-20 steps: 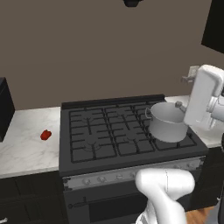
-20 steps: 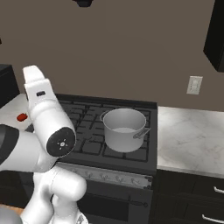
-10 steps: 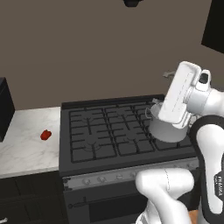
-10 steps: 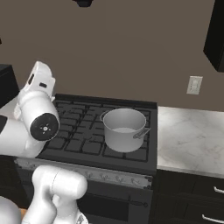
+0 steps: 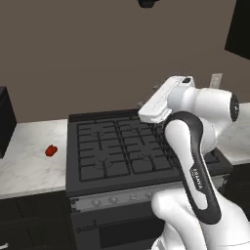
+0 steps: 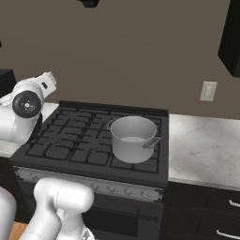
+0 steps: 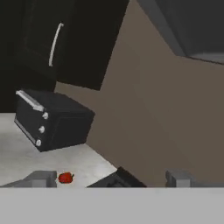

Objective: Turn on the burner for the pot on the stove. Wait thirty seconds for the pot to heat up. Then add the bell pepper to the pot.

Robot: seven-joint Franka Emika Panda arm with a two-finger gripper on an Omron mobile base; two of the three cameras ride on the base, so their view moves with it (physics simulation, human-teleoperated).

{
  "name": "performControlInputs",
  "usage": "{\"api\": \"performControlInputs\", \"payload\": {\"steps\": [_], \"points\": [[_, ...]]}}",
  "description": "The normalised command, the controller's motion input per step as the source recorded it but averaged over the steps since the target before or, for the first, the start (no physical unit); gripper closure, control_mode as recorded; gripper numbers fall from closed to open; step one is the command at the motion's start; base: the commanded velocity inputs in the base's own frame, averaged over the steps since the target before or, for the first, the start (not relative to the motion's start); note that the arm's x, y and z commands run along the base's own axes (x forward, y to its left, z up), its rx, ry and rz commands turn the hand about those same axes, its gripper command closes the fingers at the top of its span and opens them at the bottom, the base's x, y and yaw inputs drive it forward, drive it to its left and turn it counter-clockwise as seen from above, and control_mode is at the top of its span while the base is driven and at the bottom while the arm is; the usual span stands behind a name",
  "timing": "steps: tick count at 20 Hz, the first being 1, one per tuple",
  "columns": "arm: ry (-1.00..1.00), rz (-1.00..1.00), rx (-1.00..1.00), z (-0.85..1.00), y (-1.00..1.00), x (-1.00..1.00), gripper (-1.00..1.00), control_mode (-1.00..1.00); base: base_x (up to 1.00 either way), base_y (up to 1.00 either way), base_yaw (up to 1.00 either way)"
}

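1. The white arm has swung from beside the wide silver-grey metal pot (image 6: 133, 138) leftward across the black gas stove (image 5: 122, 151).
2. The hand (image 7: 109, 178), fingers spread and empty, now faces the small red bell pepper (image 5: 51, 150) on the marble counter (image 5: 29, 161).
3. Probably the pepper fetch is beginning.

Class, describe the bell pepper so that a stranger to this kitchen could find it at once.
Start at the black gas stove with its grid of grates. On the white marble counter to its left lies the small bright red bell pepper, alone. It is the one red thing there, far smaller than the silver-grey metal pot on the stove.
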Motion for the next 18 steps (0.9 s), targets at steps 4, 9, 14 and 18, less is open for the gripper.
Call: {"api": "performControlInputs", "payload": {"steps": [4,9,14,18], "points": [[0.89,-0.14,0.13,0.0,0.51,0.66,-1.0,-1.0,0.0,0.0,0.0],[0.87,-0.18,0.08,0.0,0.33,0.49,-1.0,-1.0,0.0,0.0,0.0],[0.84,-0.21,0.03,-0.01,0.19,0.31,-1.0,-1.0,0.0,0.0,0.0],[0.58,-0.23,0.0,-0.41,0.44,0.0,-1.0,-1.0,0.0,0.0,0.0]]}}
